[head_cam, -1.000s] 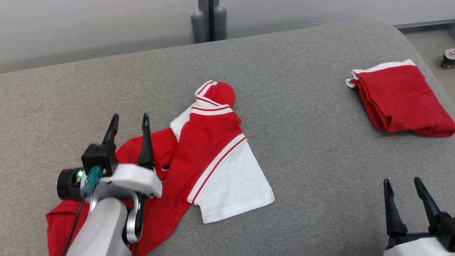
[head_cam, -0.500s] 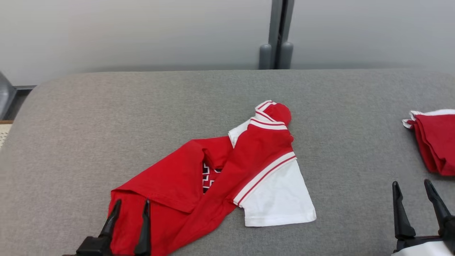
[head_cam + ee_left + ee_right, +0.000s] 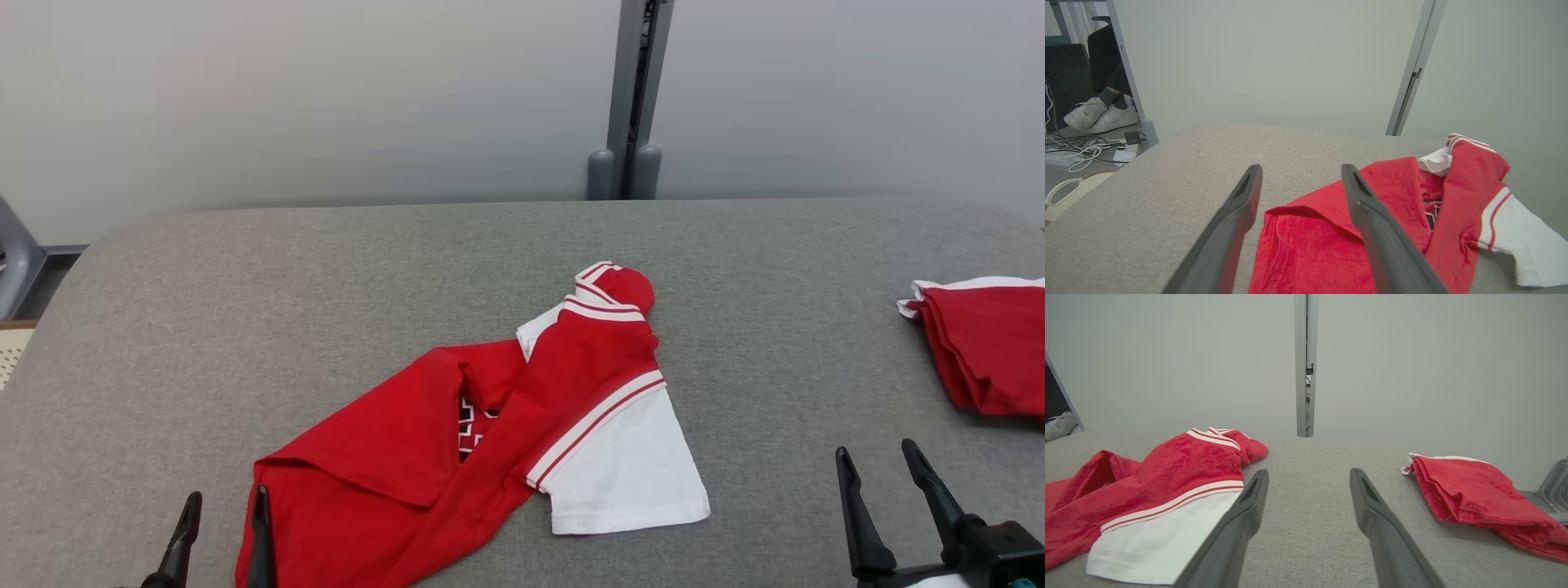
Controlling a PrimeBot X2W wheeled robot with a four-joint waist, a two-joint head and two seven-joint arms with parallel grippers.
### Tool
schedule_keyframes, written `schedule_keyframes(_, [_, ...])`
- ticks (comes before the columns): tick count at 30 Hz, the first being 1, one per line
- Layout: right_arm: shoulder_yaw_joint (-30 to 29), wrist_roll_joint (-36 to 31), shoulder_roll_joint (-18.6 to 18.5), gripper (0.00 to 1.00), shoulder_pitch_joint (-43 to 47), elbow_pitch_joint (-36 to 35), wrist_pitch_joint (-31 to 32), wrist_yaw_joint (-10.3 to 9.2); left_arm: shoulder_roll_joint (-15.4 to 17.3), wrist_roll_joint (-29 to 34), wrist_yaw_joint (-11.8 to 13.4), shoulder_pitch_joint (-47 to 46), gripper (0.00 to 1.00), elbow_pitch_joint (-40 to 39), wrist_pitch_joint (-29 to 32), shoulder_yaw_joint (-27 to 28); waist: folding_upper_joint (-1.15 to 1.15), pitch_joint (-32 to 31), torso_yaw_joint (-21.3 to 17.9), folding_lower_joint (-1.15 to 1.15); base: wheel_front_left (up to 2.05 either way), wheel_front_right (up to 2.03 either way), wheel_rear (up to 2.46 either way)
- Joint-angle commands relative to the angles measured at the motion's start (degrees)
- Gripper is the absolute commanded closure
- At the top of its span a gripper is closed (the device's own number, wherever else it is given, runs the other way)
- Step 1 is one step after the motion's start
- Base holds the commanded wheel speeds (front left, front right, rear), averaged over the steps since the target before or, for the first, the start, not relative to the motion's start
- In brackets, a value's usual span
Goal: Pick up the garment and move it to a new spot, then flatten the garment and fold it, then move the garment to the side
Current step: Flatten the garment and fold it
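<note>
The left gripper (image 3: 228, 494) stands wide open and empty at the near left edge of the grey padded fabric table (image 3: 326, 269), fingers just beside the crumpled red-and-white jersey (image 3: 571, 376). The right gripper (image 3: 874, 447), equally wide and empty, is at the table's near right edge. A black patch with white marks (image 3: 467, 423) shows in a fold (unreadable). The jersey lies mid-table, long axis near-left to far-right.

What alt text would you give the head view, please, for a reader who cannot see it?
A crumpled red and white garment lies on a grey padded surface, with a folded red garment at the right edge. The left gripper, open, is at the crumpled garment's near left corner; the right gripper, open, is at lower right, holding nothing.
</note>
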Motion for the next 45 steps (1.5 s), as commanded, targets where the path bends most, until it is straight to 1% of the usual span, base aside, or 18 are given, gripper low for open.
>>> schedule_keyframes(1, [0.01,0.35,-0.43,0.00,0.80,0.21,-0.24,-0.02,0.20,0.23,-0.21,0.37,0.00,-0.26,-0.03,0.77,0.02,-0.17,-1.20,0.00,0.00,0.00,0.00])
schedule_keyframes(6, [0.48,0.16,-0.41,0.00,1.12,0.38,-0.24,-0.02,-0.05,1.06,-0.44,0.10,0.00,0.21,-0.02,3.34,0.02,-0.52,-3.36,0.00,0.00,0.00,0.00])
schedule_keyframes(12, [-0.36,-1.09,-0.42,0.00,1.13,0.62,-0.24,-0.02,-0.11,1.36,-0.13,-0.09,0.00,0.53,-0.02,2.72,0.02,-0.80,-4.30,0.00,0.00,0.00,0.00])
schedule_keyframes(26, [-0.88,-1.88,-0.42,0.00,0.53,0.70,-0.24,-0.02,-0.09,1.82,-0.92,1.09,0.00,1.96,-0.02,1.53,0.02,-0.82,-2.74,0.00,0.00,0.00,0.00])
schedule_keyframes(38, [-0.90,-2.11,-0.42,0.00,0.69,0.64,-0.24,-0.02,-0.09,1.93,-0.79,1.72,0.00,1.63,-0.02,1.05,0.02,-0.86,-1.56,0.00,0.00,0.00,0.00])
schedule_keyframes(40, [-0.95,-0.82,-0.43,0.00,0.54,0.83,-0.24,-0.02,-0.09,2.22,-0.43,1.96,0.00,2.26,-0.02,0.97,0.02,-0.77,-1.23,0.00,0.00,0.00,0.00])
schedule_keyframes(43, [0.53,1.78,-0.40,0.00,-0.52,1.57,-0.23,-0.02,-0.11,1.99,0.04,2.50,0.00,6.49,-0.02,-0.22,0.02,-0.49,-0.79,0.00,0.00,0.00,0.00])
schedule_keyframes(45, [3.41,2.33,-0.31,0.00,-1.13,4.89,-0.23,-0.02,0.05,1.98,1.53,1.36,0.00,9.05,1.19,-0.17,0.02,-0.33,-0.49,0.00,0.00,0.00,0.00])
